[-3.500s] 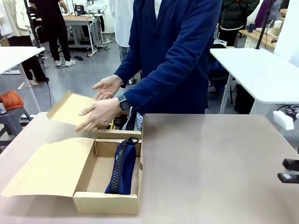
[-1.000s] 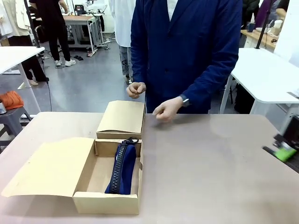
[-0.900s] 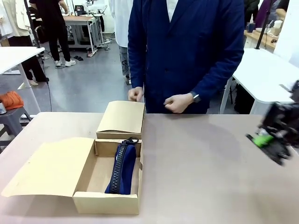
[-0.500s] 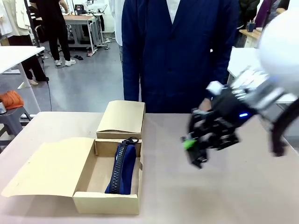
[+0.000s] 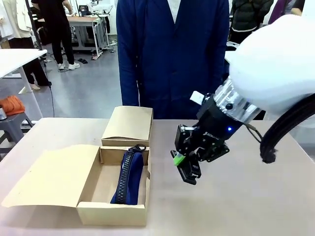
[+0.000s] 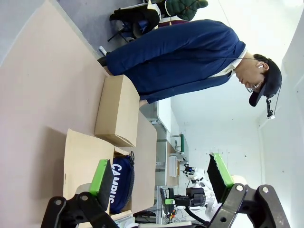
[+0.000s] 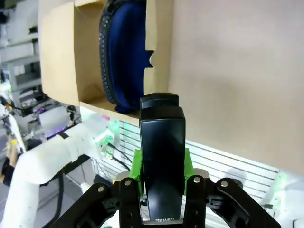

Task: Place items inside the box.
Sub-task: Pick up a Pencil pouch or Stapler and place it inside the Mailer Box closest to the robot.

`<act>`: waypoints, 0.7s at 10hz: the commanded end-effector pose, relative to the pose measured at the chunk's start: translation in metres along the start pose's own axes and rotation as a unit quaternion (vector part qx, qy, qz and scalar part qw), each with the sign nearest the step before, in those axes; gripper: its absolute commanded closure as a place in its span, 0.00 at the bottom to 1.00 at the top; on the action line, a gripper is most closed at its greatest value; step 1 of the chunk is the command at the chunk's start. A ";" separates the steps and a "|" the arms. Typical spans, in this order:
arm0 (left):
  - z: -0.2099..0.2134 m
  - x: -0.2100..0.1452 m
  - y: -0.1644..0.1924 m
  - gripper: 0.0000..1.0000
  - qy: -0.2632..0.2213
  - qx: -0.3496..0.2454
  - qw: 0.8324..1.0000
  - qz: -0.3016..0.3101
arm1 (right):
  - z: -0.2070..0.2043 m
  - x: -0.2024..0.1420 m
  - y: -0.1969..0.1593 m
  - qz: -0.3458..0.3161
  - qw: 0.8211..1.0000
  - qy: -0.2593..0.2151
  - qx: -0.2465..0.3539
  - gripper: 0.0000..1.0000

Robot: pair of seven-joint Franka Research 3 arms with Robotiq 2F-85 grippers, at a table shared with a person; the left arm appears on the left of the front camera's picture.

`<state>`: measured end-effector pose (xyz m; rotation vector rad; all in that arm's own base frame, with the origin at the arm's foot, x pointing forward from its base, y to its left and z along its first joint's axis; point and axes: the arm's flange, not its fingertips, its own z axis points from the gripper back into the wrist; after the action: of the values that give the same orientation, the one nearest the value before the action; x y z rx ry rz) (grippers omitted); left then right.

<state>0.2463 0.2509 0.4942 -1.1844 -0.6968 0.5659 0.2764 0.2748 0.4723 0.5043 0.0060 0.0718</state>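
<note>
Black stapler (image 7: 161, 142): rigid, likely dense and smooth-skinned, so best gripped across its flanks, as my right pincer (image 5: 184, 164) grips it now between green pads, above the table (image 5: 246, 196) just right of the open box (image 5: 112, 214). That box holds one navy case (image 5: 129, 177), with room beside it. My left pincer (image 6: 160, 175) gapes empty.

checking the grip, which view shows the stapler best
Right wrist view: the black stapler sits large between the right hand's green pads. Front view shows it small under the hand. Left wrist view: too far to tell.
</note>
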 end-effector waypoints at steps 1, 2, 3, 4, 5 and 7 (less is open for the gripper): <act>0.000 0.000 0.000 0.00 -0.003 -0.012 1.000 -0.007 | -0.030 0.001 0.042 0.026 0.999 -0.019 -0.016 0.63; 0.000 0.000 0.000 0.00 -0.003 -0.012 1.000 -0.007 | -0.042 0.010 0.064 0.008 0.995 -0.071 -0.068 0.63; 0.000 0.000 0.000 0.00 -0.003 -0.012 1.000 -0.007 | -0.054 0.021 0.090 0.049 0.993 -0.100 -0.038 0.63; 0.000 0.000 0.000 0.00 -0.003 -0.012 1.000 -0.007 | -0.069 0.030 0.110 0.056 0.993 -0.099 -0.024 0.63; 0.000 0.000 0.000 0.00 -0.003 -0.012 1.000 -0.007 | -0.088 0.034 0.129 0.064 0.994 -0.080 -0.024 0.63; 0.000 0.000 0.000 0.00 -0.003 -0.012 1.000 -0.007 | -0.128 0.042 0.162 0.068 0.996 -0.057 -0.031 0.63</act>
<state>0.2464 0.2510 0.4941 -1.1843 -0.6966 0.5660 0.2951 0.4462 0.4436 0.4703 -0.1618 0.1992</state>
